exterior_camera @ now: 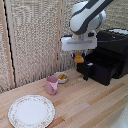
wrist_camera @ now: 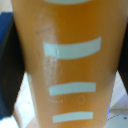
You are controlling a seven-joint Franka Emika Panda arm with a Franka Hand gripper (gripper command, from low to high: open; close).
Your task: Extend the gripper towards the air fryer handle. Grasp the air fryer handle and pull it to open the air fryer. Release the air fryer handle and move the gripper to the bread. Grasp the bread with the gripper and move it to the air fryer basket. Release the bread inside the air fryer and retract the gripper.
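My gripper [exterior_camera: 78, 54] hangs from the white wrist and is shut on the bread [exterior_camera: 80, 59], a golden-brown stick. It holds the bread in the air just above the near end of the air fryer basket [exterior_camera: 102, 70], which is pulled out of the black air fryer [exterior_camera: 114, 42]. The air fryer handle [exterior_camera: 86, 72] juts from the basket's front panel, below the gripper. In the wrist view the bread [wrist_camera: 70, 65] fills the frame, orange-brown with pale stripes, with a dark finger [wrist_camera: 9, 65] beside it.
A pink mug [exterior_camera: 52, 85] stands on the wooden table [exterior_camera: 95, 105], with a small white bowl of yellow food [exterior_camera: 62, 77] behind it. A patterned plate [exterior_camera: 31, 111] lies at the front on the exterior view's left. A woven screen stands behind.
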